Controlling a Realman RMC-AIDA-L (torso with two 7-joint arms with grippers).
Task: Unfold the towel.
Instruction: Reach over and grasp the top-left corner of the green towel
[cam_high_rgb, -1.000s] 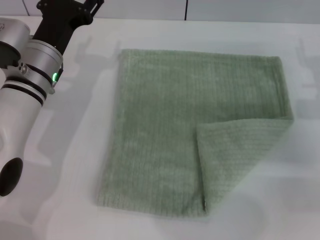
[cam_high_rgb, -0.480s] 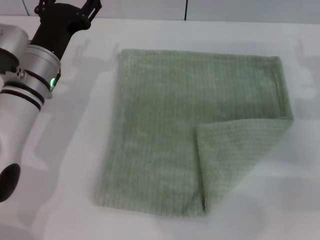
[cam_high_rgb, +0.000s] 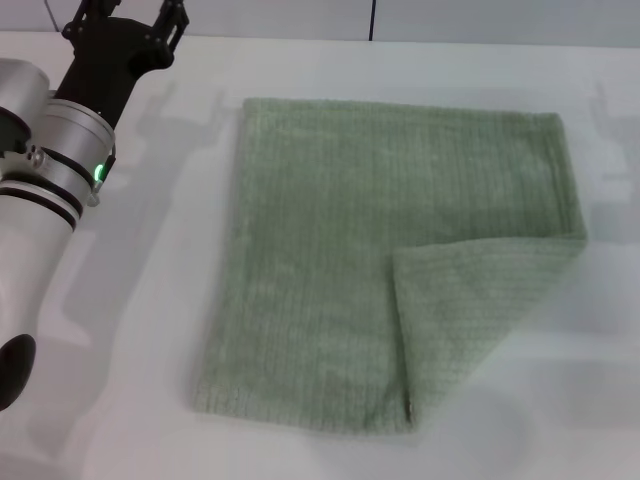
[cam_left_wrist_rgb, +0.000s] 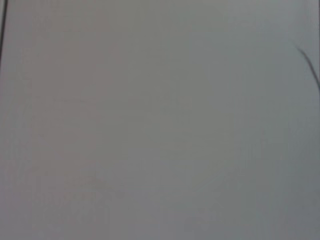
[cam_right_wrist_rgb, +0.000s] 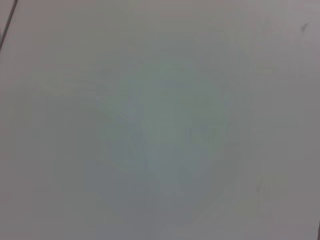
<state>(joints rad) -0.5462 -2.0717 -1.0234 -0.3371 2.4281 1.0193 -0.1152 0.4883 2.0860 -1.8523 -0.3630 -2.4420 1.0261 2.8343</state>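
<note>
Towel (cam_high_rgb: 360, 250) lay flat at table centre, its near-right corner folded back over it. Left gripper (cam_high_rgb: 125, 12) sat far-left, well apart from the towel, fingers apart, empty. Fold lay right and nearer; right arm unseen.

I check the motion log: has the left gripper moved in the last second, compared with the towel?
Yes. The left gripper has moved away from the towel, toward the table's far left corner. The towel itself lies unchanged.

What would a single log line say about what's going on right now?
towel: flat on table, near-right corner folded over | left gripper: open, far left, off towel | right gripper: not in view
</note>
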